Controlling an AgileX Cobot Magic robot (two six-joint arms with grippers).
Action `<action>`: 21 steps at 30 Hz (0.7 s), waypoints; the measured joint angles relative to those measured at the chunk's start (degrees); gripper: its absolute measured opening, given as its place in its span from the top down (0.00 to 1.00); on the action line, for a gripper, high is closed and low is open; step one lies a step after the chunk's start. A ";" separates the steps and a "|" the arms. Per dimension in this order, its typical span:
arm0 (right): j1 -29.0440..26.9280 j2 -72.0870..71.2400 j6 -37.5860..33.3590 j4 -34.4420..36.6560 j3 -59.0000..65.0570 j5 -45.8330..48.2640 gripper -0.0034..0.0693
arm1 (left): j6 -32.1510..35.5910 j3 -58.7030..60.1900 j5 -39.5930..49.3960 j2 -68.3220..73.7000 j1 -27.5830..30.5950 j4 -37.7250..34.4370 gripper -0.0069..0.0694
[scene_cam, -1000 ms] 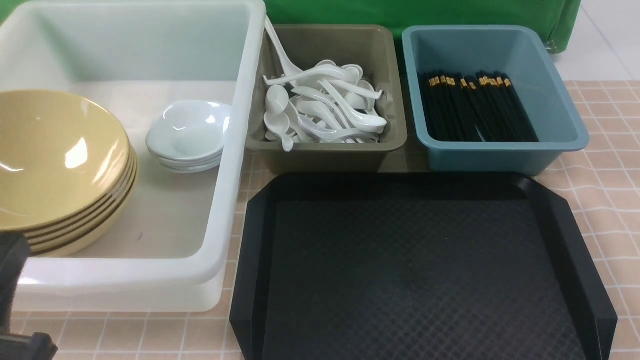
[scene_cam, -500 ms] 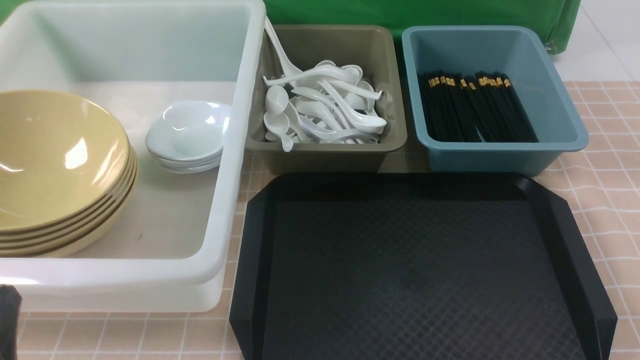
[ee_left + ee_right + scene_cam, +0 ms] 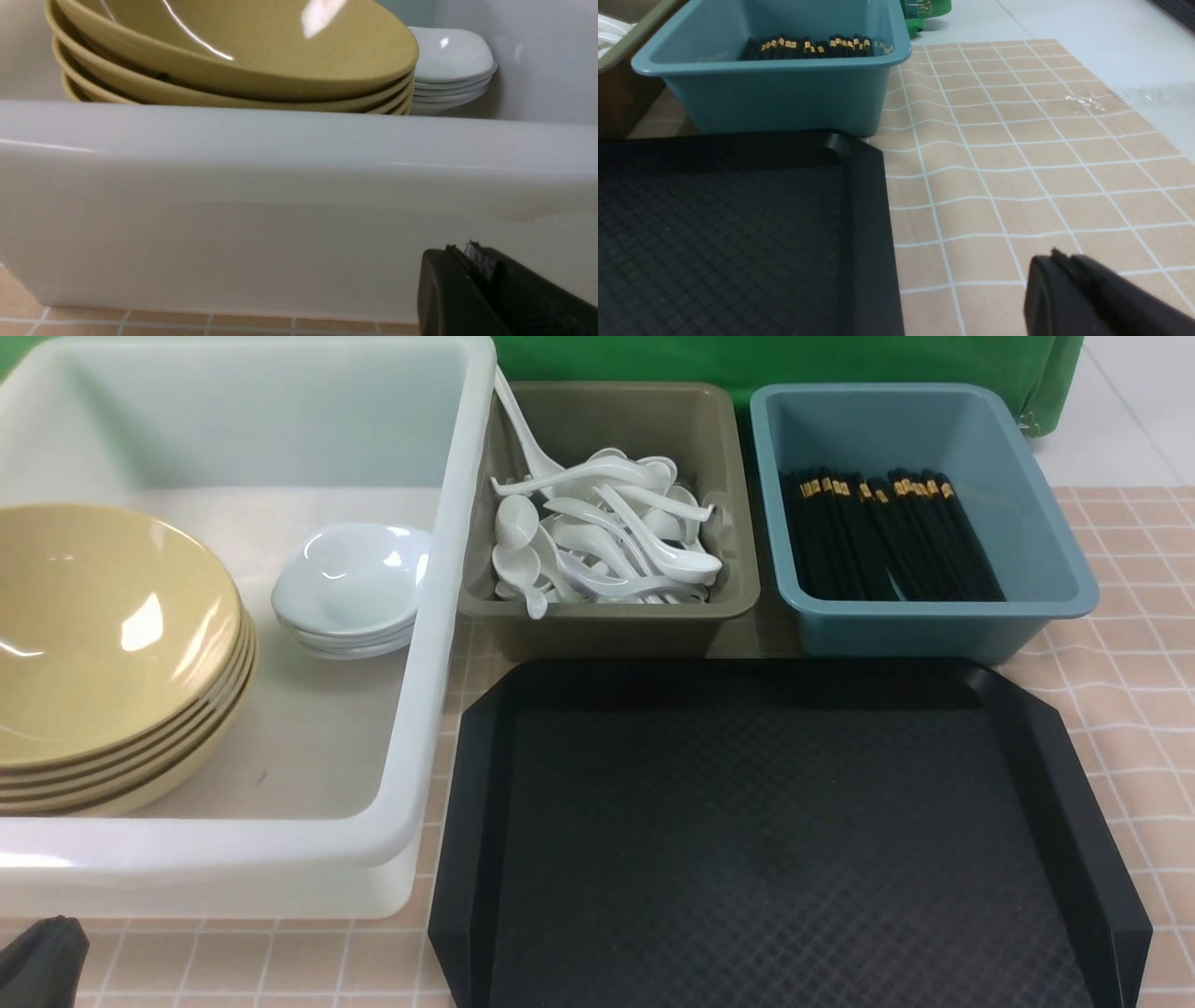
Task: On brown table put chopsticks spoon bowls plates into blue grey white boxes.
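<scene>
Plates [image 3: 243,60] beyond left gripper [image 3: 472,261], glazed, slippery, stiff; I take rim. Left gripper closed, empty; right gripper [image 3: 1064,270] nearly closed.

Tray [image 3: 784,840] before two boxes [image 3: 607,616]

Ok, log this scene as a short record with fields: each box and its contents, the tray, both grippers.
white box: stack of yellow plates, stack of small white bowls beside it
grey box: pile of white spoons
blue box: black chopsticks lying side by side
black tray: nothing on it
tablecloth: tan checked, bare right of the tray
left gripper: shut, holds nothing, low outside the white box's near wall
right gripper: holds nothing, over the tablecloth; jaws nearly shut
</scene>
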 joint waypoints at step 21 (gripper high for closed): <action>0.00 0.00 0.00 0.00 0.00 0.00 0.82 | 0.00 0.00 -0.15 0.00 -0.06 -0.05 0.90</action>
